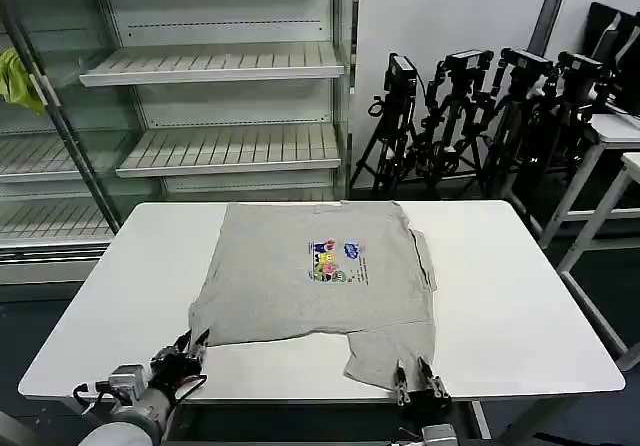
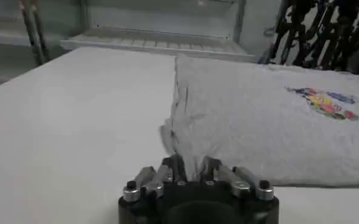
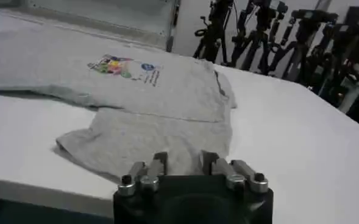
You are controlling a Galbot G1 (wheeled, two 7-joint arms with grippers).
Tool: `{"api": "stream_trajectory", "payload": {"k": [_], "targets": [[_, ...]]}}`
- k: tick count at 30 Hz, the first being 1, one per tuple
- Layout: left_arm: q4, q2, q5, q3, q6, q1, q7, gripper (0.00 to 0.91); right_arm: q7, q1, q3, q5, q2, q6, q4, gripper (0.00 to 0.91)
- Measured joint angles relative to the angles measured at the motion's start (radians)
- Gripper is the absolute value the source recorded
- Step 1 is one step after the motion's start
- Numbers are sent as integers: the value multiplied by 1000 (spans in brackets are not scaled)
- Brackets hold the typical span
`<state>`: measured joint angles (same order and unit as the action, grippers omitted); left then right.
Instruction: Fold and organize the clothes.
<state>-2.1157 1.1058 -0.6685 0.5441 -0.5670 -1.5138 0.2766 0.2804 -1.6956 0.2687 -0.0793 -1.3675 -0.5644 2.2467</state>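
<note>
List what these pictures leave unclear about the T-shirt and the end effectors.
- T-shirt print: too small to read, head view.
- Left end effector: cloth bunches at its fingertips; grip uncertain, left wrist view.
- Right end effector: at the hem; contact unclear.

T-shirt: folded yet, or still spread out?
Mostly spread. The T-shirt lies flat on the table, print up, with one sleeve tucked under at the far right side. No full fold yet.

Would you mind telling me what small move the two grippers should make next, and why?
Probably pull the hem a little with both. The left gripper sits at the T-shirt's near left corner, the right gripper at the near edge of its lower flap, both closed with the hem between the fingers on the table.
</note>
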Motion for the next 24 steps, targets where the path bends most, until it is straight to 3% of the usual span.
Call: {"api": "stream_trajectory", "payload": {"k": [15, 24], "targets": [[-157, 16, -31, 45, -16, -106, 26, 71, -10, -138, 60, 9, 18, 52, 191, 0], [-258, -6, -33, 76, -13, -148, 45, 71, 1, -99, 138, 90, 45, 72, 236, 0]]}}
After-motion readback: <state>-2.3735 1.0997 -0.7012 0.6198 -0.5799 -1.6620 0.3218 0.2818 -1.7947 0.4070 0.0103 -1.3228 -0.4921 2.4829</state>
